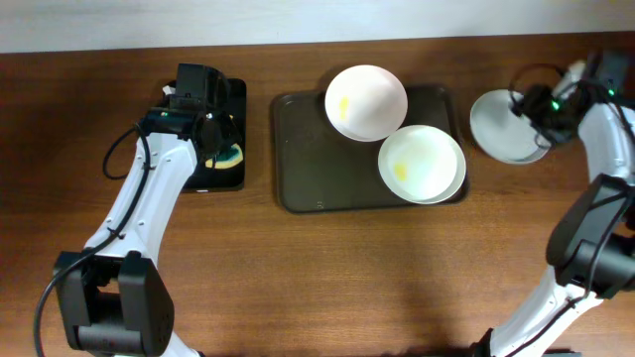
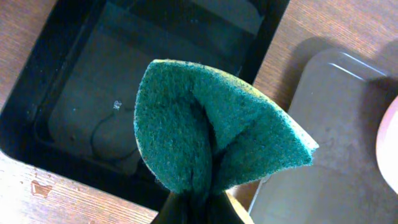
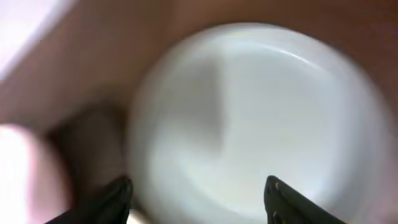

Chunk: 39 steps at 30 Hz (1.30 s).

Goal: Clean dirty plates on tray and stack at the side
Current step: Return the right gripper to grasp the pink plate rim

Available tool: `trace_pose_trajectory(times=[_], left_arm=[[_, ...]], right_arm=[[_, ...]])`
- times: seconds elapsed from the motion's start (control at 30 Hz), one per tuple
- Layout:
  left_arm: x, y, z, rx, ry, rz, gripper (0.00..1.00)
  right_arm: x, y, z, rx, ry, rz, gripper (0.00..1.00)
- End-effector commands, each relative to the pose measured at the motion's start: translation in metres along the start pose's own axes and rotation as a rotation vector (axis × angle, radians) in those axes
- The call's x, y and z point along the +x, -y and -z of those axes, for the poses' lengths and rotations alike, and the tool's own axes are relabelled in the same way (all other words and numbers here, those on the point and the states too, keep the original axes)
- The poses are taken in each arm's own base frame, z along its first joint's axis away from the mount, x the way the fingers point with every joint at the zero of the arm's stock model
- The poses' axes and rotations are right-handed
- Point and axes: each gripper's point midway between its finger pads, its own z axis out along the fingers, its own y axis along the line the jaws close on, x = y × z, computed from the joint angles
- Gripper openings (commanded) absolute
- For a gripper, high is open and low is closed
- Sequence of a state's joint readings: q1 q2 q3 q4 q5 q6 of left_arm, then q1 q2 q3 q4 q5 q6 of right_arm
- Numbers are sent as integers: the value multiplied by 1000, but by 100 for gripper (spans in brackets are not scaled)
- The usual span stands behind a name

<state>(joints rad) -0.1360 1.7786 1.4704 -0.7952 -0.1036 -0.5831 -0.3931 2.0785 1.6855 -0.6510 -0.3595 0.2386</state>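
In the tray [image 1: 298,188], centre frame, sit the upper plate [image 1: 365,102] and, on another plate, the lower plate [image 1: 422,164], both smeared yellow. The fourth plate [image 1: 496,124] lies on the worktop [image 1: 298,278] at upper right, with the right hand [image 3: 199,193] spread just over it. The left hand [image 2: 198,211] pinches a green sponge [image 2: 211,124] above the black tray [image 2: 62,93].

Four plates [image 1: 366,101] [image 1: 422,164] [image 1: 501,127], one brown tray [image 1: 308,159], one black tray [image 2: 74,106], one sponge [image 2: 211,124]

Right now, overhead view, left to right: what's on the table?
Black tray → brown tray, bare left end → upper plate → lower plate, another under it → fourth plate, off the tray.
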Motion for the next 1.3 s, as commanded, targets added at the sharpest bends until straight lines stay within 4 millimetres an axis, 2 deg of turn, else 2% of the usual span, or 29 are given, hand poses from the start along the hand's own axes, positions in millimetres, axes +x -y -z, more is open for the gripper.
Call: trace_pose_trajectory(times=[0.0,0.07,0.17,0.33,0.43,0.53,0.6,0.7,0.77,0.9,1.0,1.17,1.27], left_arm=[[-3,3,1,20,7,-11,0],[-3,4,1,21,7,-12,0],[-2,3,1,17,1,-13,0],[2,2,1,11,-12,-18,0],[5,6,1,31,-29,-18,0],[5,6,1,32,-28,-18,0],[5,6,1,32,-28,-18,0],[5,6,1,31,-28,-18,0],[5,6,1,31,-28,-18,0],[5,6,1,32,-28,-18,0],[8,11,1,51,-35,-25,0],[18,38,5,98,-25,-115,0],[26,58,8,129,-16,-158,0]], right_arm=[[19,-108,-4,-222,-10,342,73],[34,-129,-25,-163,-11,437,80],[56,-149,-63,-4,3,542,83],[83,-161,-113,119,25,612,84],[92,-157,-134,120,19,578,85],[94,-154,-139,119,12,577,82],[94,-154,-139,118,12,578,67],[96,-154,-139,119,7,578,39],[100,-157,-140,95,-9,578,27],[112,-174,-140,-19,-53,577,18],[122,-191,-131,-119,-100,573,5],[133,-211,-111,-187,-169,574,4],[154,-215,-103,-175,-239,584,4]])
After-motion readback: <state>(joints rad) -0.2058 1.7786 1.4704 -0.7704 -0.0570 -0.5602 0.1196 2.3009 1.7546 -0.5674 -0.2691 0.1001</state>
